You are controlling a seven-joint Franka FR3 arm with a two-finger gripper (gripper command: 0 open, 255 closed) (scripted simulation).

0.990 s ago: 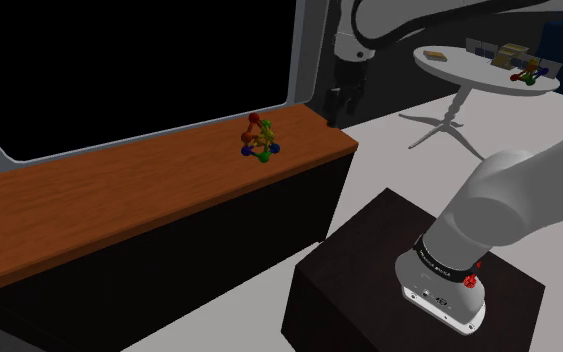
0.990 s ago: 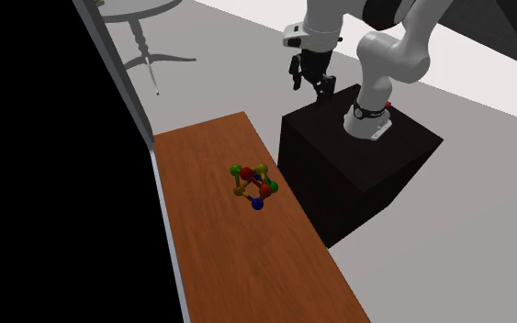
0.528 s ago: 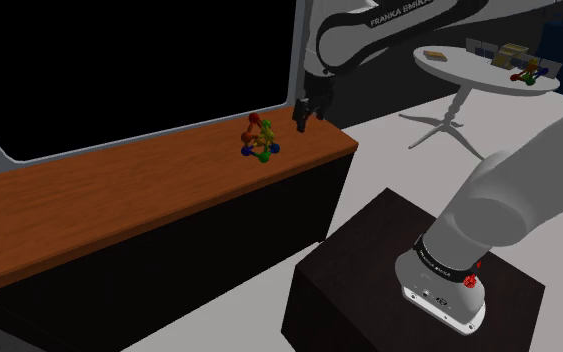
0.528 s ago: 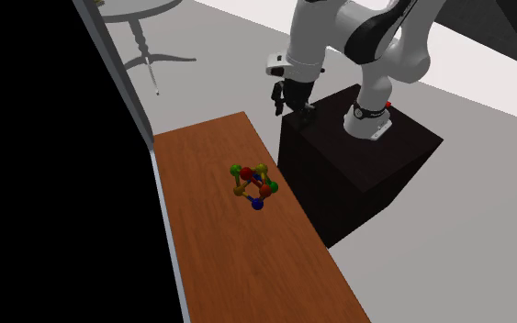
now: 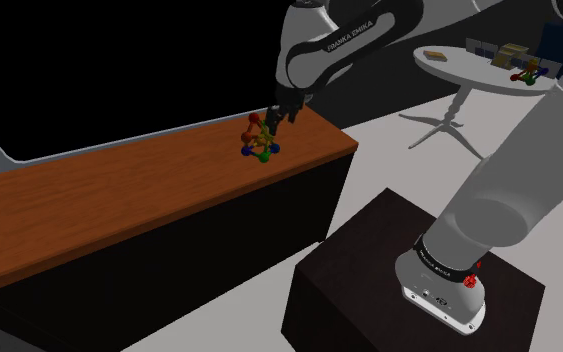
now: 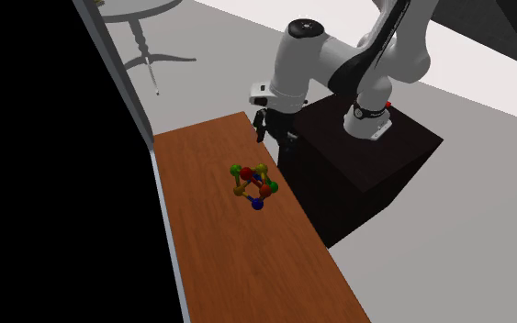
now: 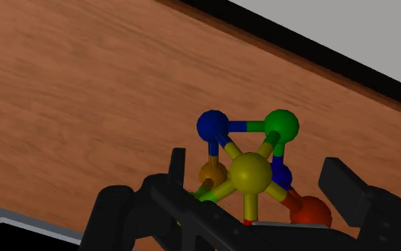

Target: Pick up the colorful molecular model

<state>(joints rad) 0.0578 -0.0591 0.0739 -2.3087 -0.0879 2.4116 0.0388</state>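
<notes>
A long brown wooden surface (image 5: 119,200) runs beside the dark box stand (image 6: 389,163). The white arm (image 6: 304,57) reaches over its end. The colourful ball-and-stick molecular model (image 7: 251,170) sits on the wood near that end, under the black jaws, which are spread and not touching it.

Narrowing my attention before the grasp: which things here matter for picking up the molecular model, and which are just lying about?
Belongs to the job:
- colourful molecular model
- gripper, open, close to the model
- wooden counter on which the model rests

Just lying about:
- round white table
- boxes on that table
- small colourful piece beside the boxes
</notes>
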